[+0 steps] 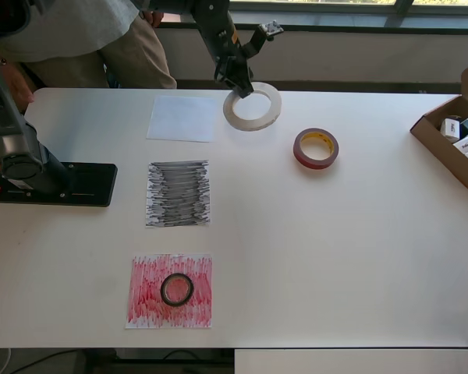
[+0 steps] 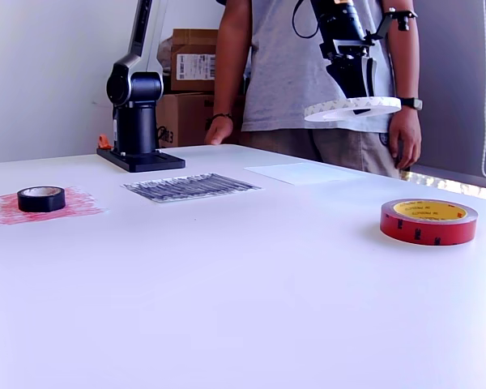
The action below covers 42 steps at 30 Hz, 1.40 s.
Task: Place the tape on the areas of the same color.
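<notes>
- White tape ring (image 2: 353, 109) hangs in the air, level, pinched at one side of its band by the gripper (image 2: 350, 89); the jaws are closed on that wall, one finger inside the hole and one outside, as far as the overhead view shows.
- Judged by its thin, flat hoop shape, it is light and fairly stiff; a grip across the band wall suits it, though a one-sided hold could let it tilt.
- It looks wide, pale and nearly flat, with a large open centre.
- White sheet (image 1: 183, 118) lies just beside it in the overhead view, towards that view's left.
- Red roll (image 1: 316, 148) with a yellowish core rests on bare table, well apart from the red sheet (image 1: 144, 300).
- Small black roll (image 1: 177, 289) sits on that red sheet; the black-grey sheet (image 1: 178, 193) holds nothing.
</notes>
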{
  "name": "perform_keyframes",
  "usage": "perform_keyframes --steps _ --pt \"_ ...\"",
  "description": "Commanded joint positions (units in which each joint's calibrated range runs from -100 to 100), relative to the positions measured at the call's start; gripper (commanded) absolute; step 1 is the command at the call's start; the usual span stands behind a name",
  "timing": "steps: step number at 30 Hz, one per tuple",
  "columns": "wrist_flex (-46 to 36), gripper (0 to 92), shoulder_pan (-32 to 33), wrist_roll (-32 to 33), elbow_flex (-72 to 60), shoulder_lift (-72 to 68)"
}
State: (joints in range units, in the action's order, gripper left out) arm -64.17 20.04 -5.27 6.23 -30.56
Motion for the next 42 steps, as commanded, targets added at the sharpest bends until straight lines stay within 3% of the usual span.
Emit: perform_keyframes --steps 1,10,42 --pt "8.46 0.0 6.18 -0.86 21.90 8.67" --pt "15.59 0.0 10.20 -1.59 27.89 9.14" --pt "18.30 0.0 15.17 -2.58 31.35 5.02"
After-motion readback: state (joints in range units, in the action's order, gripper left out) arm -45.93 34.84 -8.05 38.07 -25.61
